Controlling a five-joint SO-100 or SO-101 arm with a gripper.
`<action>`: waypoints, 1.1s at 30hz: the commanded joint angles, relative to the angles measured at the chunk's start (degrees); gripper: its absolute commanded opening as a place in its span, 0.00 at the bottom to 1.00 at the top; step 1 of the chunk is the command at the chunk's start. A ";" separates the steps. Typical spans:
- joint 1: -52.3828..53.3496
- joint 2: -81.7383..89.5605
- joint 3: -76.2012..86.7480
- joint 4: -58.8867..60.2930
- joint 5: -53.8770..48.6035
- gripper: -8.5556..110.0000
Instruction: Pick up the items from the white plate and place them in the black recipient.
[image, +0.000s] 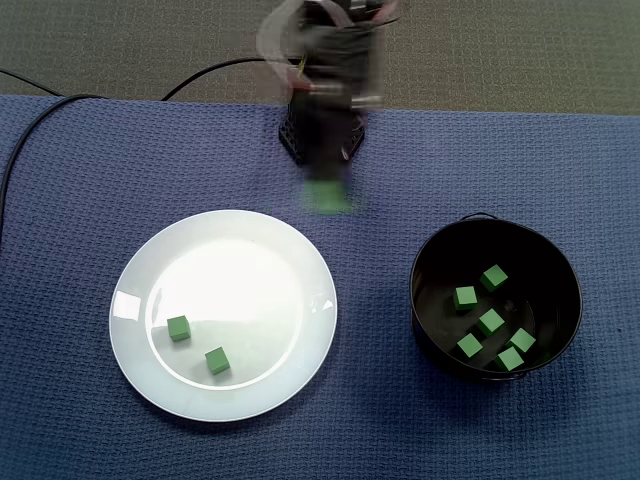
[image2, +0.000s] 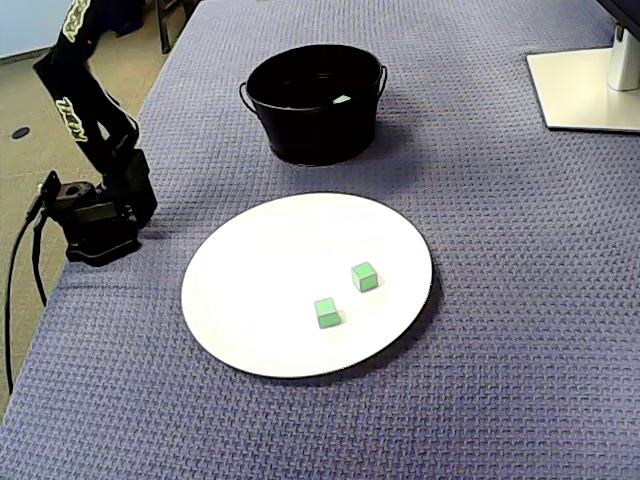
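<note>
The white plate (image: 135, 285) (image2: 260, 270) lies on the blue cloth and holds two green cubes (image: 179, 328) (image: 217, 361), which show in the other fixed view as well (image2: 364, 276) (image2: 327, 312). The black bucket (image: 428, 330) (image2: 312, 125) stands beside the plate with several green cubes (image: 490, 322) inside. My arm is a motion blur at the top centre of a fixed view. Its gripper (image: 328, 195) ends in a smeared green patch between plate and bucket, apart from both. Whether that patch is a held cube is unclear. The other fixed view cuts the gripper off.
The arm's black base (image2: 95, 225) (image: 298, 140) sits at the cloth's edge with cables (image: 40, 115) trailing off it. A white monitor stand (image2: 585, 90) occupies the far right corner in a fixed view.
</note>
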 joint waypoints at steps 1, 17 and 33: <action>-25.49 2.55 7.82 -2.46 -5.19 0.07; -30.50 -42.36 4.57 3.43 1.41 0.07; -26.19 -35.16 -16.35 24.61 -0.26 0.38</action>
